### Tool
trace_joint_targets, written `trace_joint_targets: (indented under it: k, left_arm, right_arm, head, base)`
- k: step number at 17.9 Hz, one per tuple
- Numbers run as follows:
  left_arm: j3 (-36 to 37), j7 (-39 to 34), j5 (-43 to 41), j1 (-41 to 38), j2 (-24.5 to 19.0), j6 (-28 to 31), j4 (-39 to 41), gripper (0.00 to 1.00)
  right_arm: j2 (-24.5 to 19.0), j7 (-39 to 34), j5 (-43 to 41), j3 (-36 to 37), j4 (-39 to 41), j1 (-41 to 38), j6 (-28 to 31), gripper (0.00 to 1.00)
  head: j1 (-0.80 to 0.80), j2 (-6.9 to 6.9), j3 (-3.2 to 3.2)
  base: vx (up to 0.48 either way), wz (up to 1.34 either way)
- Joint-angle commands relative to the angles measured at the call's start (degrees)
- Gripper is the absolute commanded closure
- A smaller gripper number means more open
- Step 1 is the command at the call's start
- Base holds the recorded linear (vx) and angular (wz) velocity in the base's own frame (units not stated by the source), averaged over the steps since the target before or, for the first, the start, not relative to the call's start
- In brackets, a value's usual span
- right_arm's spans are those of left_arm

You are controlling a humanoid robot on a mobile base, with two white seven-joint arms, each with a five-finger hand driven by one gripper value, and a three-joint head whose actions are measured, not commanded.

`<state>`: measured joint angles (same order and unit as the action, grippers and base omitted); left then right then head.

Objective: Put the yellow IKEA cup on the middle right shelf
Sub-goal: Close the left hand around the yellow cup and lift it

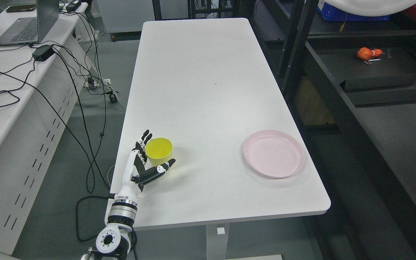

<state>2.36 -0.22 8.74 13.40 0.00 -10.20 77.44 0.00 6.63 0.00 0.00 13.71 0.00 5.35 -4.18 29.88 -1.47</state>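
Note:
The yellow cup (159, 150) stands upright on the white table (200, 90) near its left front edge. My left hand (155, 153) comes in from the lower left and is right at the cup, fingers (143, 141) spread on its left side and thumb in front of it. The hand is open around the cup, not closed on it. The dark shelf unit (341, 94) stands to the right of the table. The right arm is out of view.
A pink plate (274, 153) lies on the table's right front. An orange object (367, 53) lies on a shelf at the upper right. A desk with a laptop (23, 25) and cables stands to the left.

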Motion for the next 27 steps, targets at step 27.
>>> trace_joint_targets:
  k: [27]
  left_arm:
    - [1.68,0.04,-0.04,12.08,-1.0,0.09,-16.97,0.01]
  right_arm:
    - [1.0,0.05,-1.41,-0.97,0.0,-0.79,0.02,0.01]
  head:
    - [0.0,0.0,0.0]
  base:
    - [0.0,0.0]
